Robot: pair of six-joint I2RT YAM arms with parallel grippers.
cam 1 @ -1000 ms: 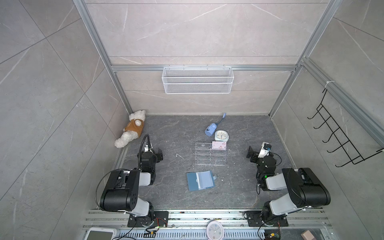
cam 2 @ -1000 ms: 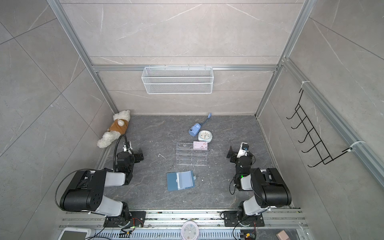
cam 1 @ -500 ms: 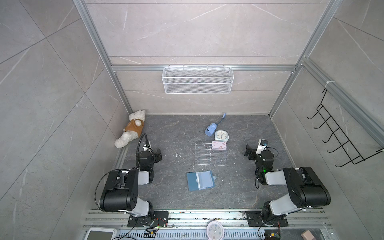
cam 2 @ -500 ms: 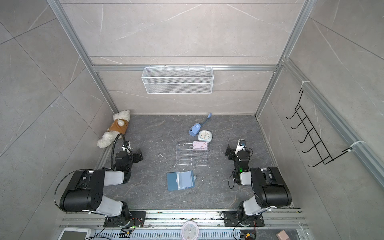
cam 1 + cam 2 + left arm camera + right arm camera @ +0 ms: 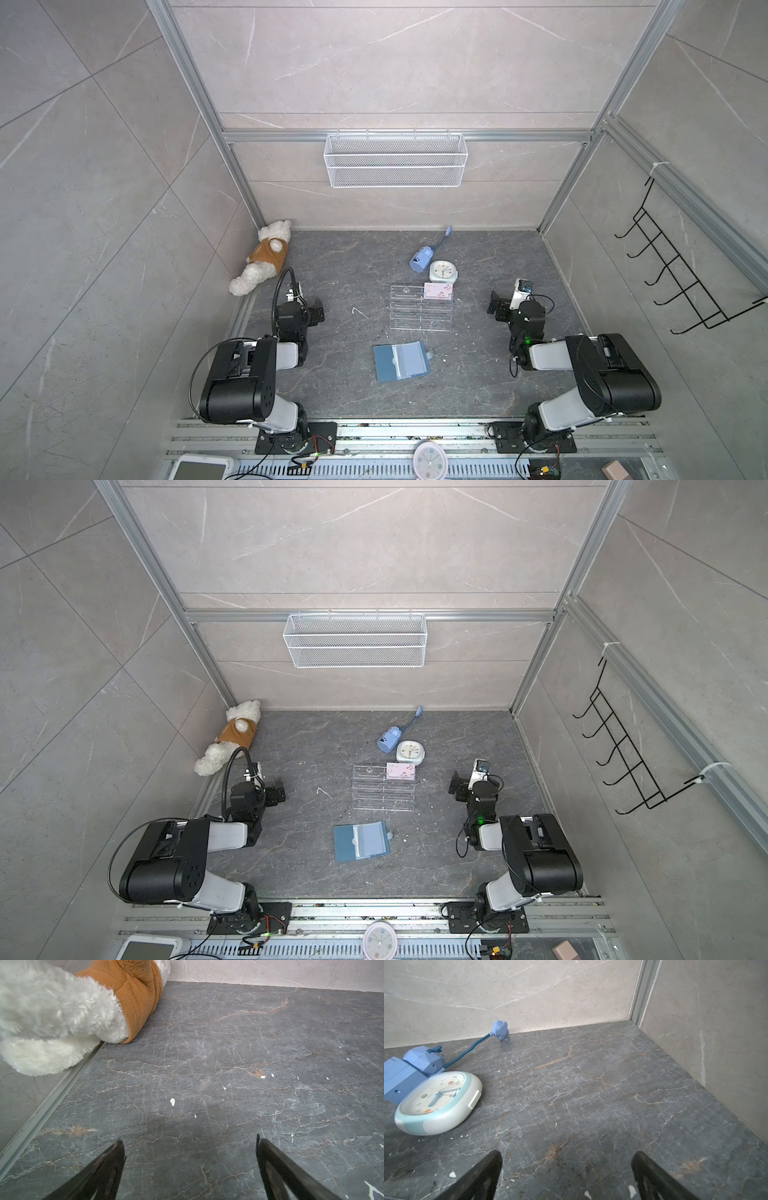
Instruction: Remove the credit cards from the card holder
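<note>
The dusty-blue card holder [image 5: 401,360] [image 5: 361,840] lies open and flat at the front middle of the floor, its clear sleeves facing up. I cannot tell whether cards sit in the sleeves. One pink-white credit card [image 5: 438,292] [image 5: 401,771] stands in the top tier of a clear acrylic rack [image 5: 419,316]. My left gripper [image 5: 318,309] [image 5: 189,1140] hovers open over bare floor, far left of the holder. On the far right, my right gripper [image 5: 496,305] [image 5: 567,1153] is open too, with nothing between its fingers.
A white plush toy in a brown vest [image 5: 266,259] [image 5: 62,1012] lies at the back left corner. A blue toy with a cord [image 5: 422,257] [image 5: 415,1066] and a small clock [image 5: 443,271] [image 5: 438,1101] sit behind the rack. A wire basket [image 5: 395,160] hangs on the back wall.
The right gripper has shifted slightly left and toward the back. The left arm has barely moved. Both stay open, and the holder, rack and card have not moved.
</note>
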